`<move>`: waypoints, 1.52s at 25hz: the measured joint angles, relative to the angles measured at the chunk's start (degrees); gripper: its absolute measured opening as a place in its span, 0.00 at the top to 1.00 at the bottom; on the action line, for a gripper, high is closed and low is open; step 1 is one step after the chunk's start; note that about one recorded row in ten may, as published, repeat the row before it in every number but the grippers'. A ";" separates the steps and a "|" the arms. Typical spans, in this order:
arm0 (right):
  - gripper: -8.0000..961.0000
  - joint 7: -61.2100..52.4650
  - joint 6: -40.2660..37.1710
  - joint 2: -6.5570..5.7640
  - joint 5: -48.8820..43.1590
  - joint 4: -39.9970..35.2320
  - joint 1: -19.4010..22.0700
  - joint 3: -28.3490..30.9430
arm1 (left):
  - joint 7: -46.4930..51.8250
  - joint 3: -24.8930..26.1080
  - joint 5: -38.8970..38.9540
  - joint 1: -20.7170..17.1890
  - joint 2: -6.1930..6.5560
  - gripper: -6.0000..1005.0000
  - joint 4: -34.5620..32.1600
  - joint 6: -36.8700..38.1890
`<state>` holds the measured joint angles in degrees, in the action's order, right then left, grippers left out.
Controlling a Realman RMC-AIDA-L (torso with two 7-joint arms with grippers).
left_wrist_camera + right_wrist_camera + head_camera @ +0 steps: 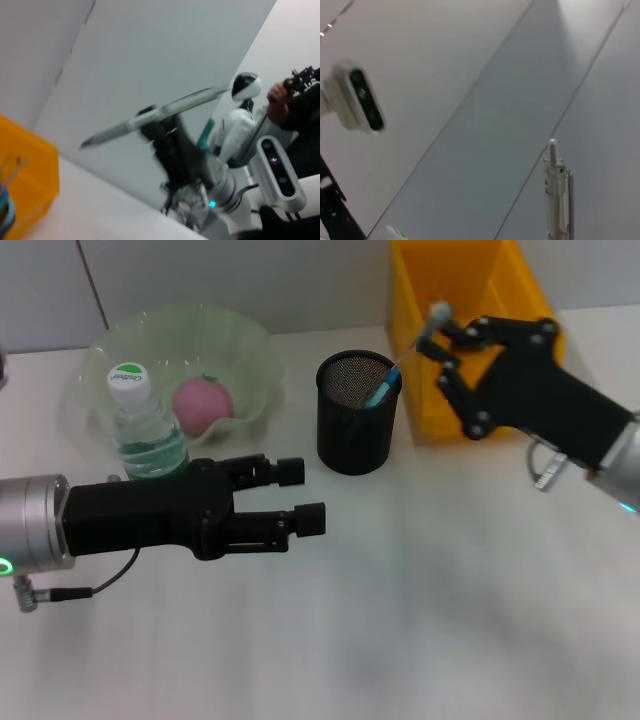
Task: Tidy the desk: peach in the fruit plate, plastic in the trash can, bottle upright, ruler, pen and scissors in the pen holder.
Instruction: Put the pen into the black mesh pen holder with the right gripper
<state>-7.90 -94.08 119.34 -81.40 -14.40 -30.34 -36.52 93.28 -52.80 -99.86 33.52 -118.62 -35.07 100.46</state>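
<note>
The pen (408, 352) is clamped in my right pincer (447, 348), tilted in the air by the yellow bin with its clicker end up past my fingers. I hold it high on the barrel so the tip can find the mesh opening first; the slant suggests I am still carrying it towards the holder from the side nearer my right arm, not yet dropping it in. My judgement is that the pen is not in yet and must still be brought over the holder.

The holder stands on the desk (420, 620), just before the yellow bin (455, 300), which I take for the trash can.

To its left the peach (203, 403) lies in the fruit plate (250, 350), and the bottle (146, 430) stands upright at the plate's near edge.

My left pincer (297, 495) hangs well above the desk beside the bottle, fingers apart and empty, out of the right arm's way.
</note>
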 joint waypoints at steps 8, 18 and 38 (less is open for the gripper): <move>0.77 -4.44 11.00 0.15 3.17 8.16 -7.50 0.64 | -17.09 -3.04 4.23 -0.90 -0.45 0.16 6.08 -1.61; 0.75 -12.26 20.86 0.37 3.72 11.49 -12.44 0.75 | -24.36 -13.05 10.43 -0.99 -0.29 0.15 8.49 -10.45; 0.71 -13.25 26.11 0.51 3.89 15.81 -13.30 2.05 | -26.42 -13.56 10.34 -1.90 -0.02 0.15 8.20 -10.90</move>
<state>-21.15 -67.97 119.85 -77.51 1.41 -43.65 -34.47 66.85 -66.36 -89.52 31.63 -118.64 -26.87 89.56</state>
